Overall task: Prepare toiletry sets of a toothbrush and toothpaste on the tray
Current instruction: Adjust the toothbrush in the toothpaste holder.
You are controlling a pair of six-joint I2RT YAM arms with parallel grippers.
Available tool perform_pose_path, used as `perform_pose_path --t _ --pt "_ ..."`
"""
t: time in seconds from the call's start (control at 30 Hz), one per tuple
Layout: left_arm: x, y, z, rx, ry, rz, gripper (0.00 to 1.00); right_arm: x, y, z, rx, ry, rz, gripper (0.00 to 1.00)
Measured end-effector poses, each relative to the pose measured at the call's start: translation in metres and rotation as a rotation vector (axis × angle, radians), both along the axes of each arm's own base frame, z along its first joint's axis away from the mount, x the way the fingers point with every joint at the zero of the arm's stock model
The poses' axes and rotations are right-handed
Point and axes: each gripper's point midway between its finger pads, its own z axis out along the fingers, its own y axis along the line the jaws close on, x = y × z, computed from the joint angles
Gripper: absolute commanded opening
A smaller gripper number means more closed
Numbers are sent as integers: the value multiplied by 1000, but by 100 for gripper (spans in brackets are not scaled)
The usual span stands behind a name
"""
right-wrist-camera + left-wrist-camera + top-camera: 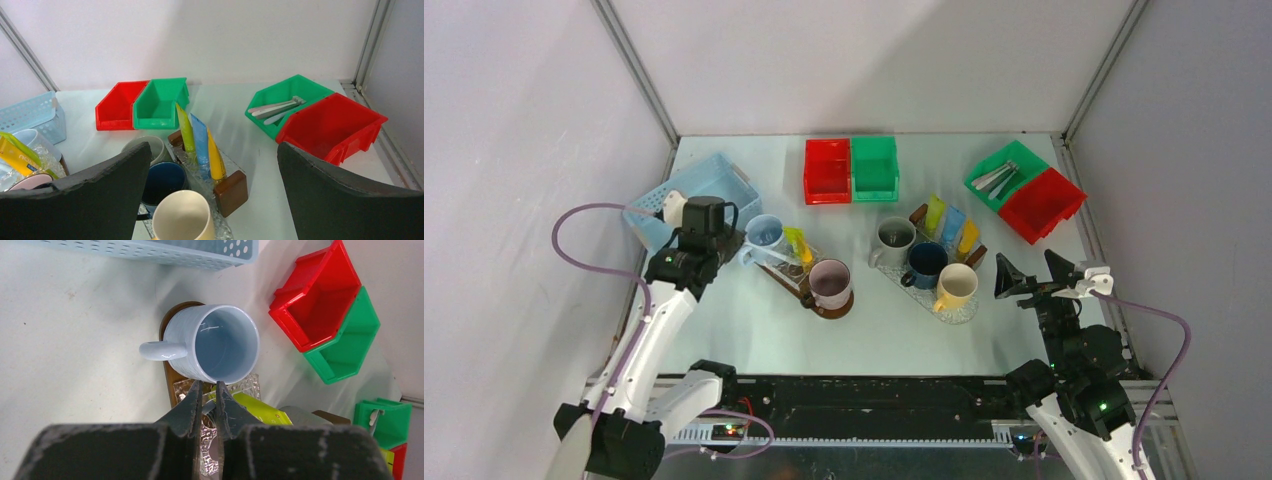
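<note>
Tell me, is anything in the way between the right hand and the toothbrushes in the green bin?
Nothing visible blocks them. The open right hand faces the toothbrushes across bare table. The red bin sits close beside that path, touching the green bin, so it may need a careful reach.

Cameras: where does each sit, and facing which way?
Top external: above, behind the bases, looking down at the table; left arm and right arm show.
Left wrist: over the blue mug, looking down; left tool, shut on a toothbrush, shows.
Right wrist: low, looking rearward over the tubes; open right tool shows.
Both wrist views share the basket.
</note>
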Motion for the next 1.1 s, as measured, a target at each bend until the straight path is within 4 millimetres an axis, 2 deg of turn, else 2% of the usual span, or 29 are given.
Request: perform_pose_path --t 0.2,0.43,0.77,1.1 --pt "1 -5 -1 14 0 -15 10 0 0 0 -1 0 1 99" --pt "2 -8 -4 31 3 -20 20 0 0 0 -1 0 0 99" --pt "0 -10 -16 43 27 -27 30 0 0 0 -3 0 0 99" --pt "-2 -6 -9 53 -6 -10 54 0 0 0 -3 0 0 99"
